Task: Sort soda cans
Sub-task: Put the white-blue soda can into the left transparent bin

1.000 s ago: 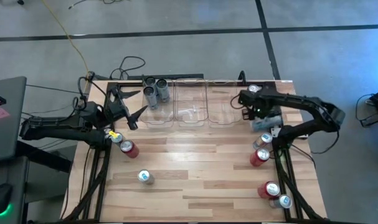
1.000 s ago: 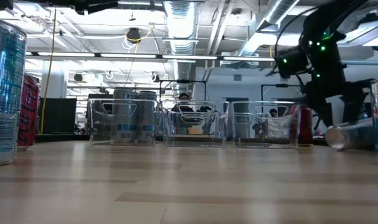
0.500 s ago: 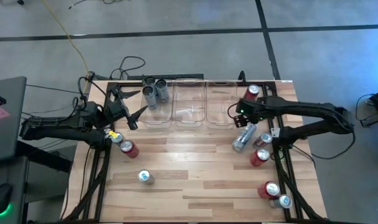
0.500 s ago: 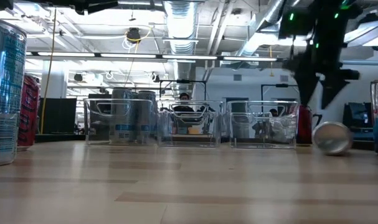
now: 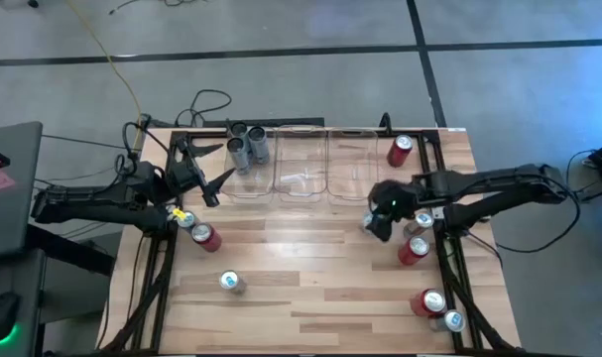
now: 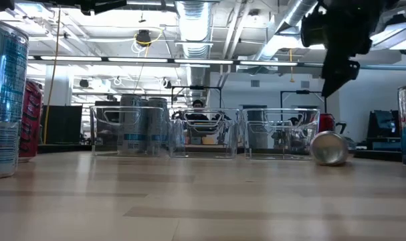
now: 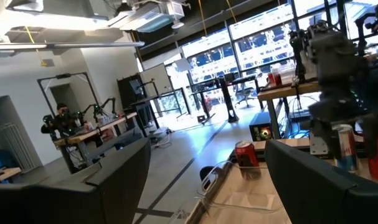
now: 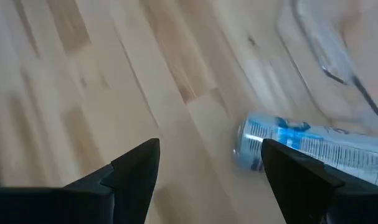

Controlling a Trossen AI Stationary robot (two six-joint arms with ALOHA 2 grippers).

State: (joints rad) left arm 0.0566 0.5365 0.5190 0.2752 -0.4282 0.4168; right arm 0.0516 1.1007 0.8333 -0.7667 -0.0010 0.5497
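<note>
The right gripper (image 5: 380, 213) hangs above the table (image 5: 310, 288) with its fingers (image 8: 136, 165) spread wide and nothing between them. A silver-blue can (image 8: 301, 149) lies on its side just beside the gripper, in front of the bins (image 5: 301, 183). Lying flat, it probably needs a grasp across its body.

The left gripper (image 5: 203, 178) waits, spread and empty, at the left end of the bins. Grey cans (image 5: 249, 144) stand in the leftmost bin; the other two bins look empty.

The red can (image 5: 400, 151) stands near the far right corner. Upright cans (image 5: 416, 243) crowd the right edge, limiting room there. The table centre offers free space.
</note>
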